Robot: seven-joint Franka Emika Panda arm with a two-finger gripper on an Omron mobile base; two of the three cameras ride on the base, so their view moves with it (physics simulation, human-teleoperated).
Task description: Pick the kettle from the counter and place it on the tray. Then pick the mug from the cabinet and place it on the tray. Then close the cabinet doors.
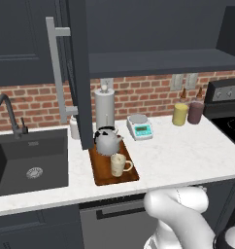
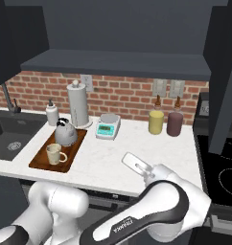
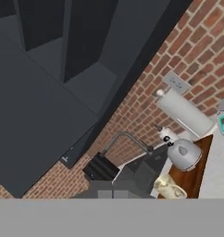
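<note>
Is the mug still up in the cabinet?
No, the mug stands on the tray just in front of the kettle, down on the counter.

White rounded arm (image 2: 161,201), glossy shell; dark grey-black joint bands; small white lettering on dark band; flat pale hand piece (image 2: 136,164) at end.

Tray (image 1: 102,177) lies on counter (image 1: 187,155), just right of sink (image 1: 22,165). Kettle (image 1: 108,141) sits on tray's rear half, mug (image 1: 119,165) on its front half, close together. Paper-towel roll (image 1: 104,108) stands behind kettle at wall. Scale (image 1: 140,127) right of roll; two canisters (image 1: 187,113) further right, side by side. Open cabinet door (image 1: 78,73) hangs above tray's left edge; cabinet (image 2: 118,33) overhead.
</note>
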